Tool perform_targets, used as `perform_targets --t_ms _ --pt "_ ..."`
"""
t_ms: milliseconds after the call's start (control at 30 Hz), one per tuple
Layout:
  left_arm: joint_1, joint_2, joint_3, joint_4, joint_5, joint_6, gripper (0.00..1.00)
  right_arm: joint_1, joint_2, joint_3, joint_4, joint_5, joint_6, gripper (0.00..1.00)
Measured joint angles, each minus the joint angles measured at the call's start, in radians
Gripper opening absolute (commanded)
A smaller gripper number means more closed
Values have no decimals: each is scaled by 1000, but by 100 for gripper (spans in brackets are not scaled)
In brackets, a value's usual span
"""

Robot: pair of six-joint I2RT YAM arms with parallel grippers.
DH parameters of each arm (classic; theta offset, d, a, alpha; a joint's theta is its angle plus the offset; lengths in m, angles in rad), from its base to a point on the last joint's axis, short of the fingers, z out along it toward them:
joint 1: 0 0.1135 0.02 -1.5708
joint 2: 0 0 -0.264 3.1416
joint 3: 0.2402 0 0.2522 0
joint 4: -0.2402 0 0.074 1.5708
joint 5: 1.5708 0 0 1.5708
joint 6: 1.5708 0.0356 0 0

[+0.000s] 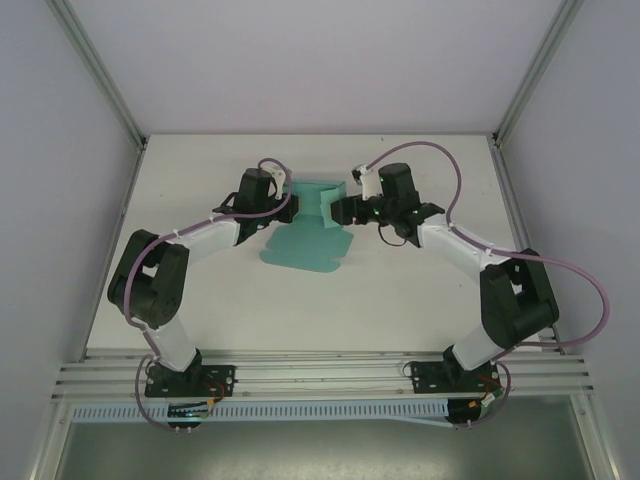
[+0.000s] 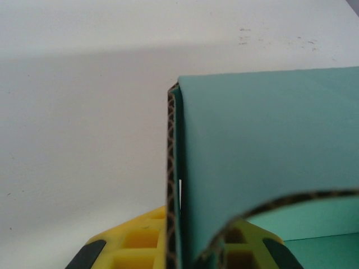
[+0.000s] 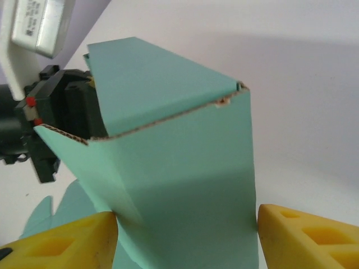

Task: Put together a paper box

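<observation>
The paper box [image 1: 318,205] is teal-green card, partly folded. Its far end stands up as walls, and a flat flap [image 1: 305,248] lies toward the arms. My left gripper [image 1: 288,207] is at the raised part's left side. In the left wrist view its yellow fingers [image 2: 132,246] are closed on a doubled upright wall [image 2: 179,185], with a curled flap edge beside it. My right gripper [image 1: 338,211] is at the right side. In the right wrist view its fingers [image 3: 84,241] stand wide apart, and an upright panel [image 3: 190,185] is between them, not yet gripped.
The white table [image 1: 200,290] has grey walls and aluminium posts on both sides. A rail [image 1: 320,375] runs across the near edge where the arm bases are bolted. Purple cables [image 1: 450,170] loop over both arms.
</observation>
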Motion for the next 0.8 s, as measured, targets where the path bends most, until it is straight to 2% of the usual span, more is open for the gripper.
perform_targets --t_ms 233,367,433,467,633,800 --pt "0 0 2 -22 -33 0 0 29 82 57 -20 74 0 63" --pt "0 0 2 -34 -49 0 0 49 105 88 -55 144 -13 43" --pt "0 0 2 -39 -48 1 0 55 111 93 -69 192 -21 24" --pt "0 0 2 -45 -49 4 0 58 115 98 -79 223 -21 21" --pt "-19 0 16 -72 -74 3 0 69 158 148 -144 398 -19 14" --pt "-48 0 54 -134 -150 -13 0 115 227 233 -222 620 3 0"
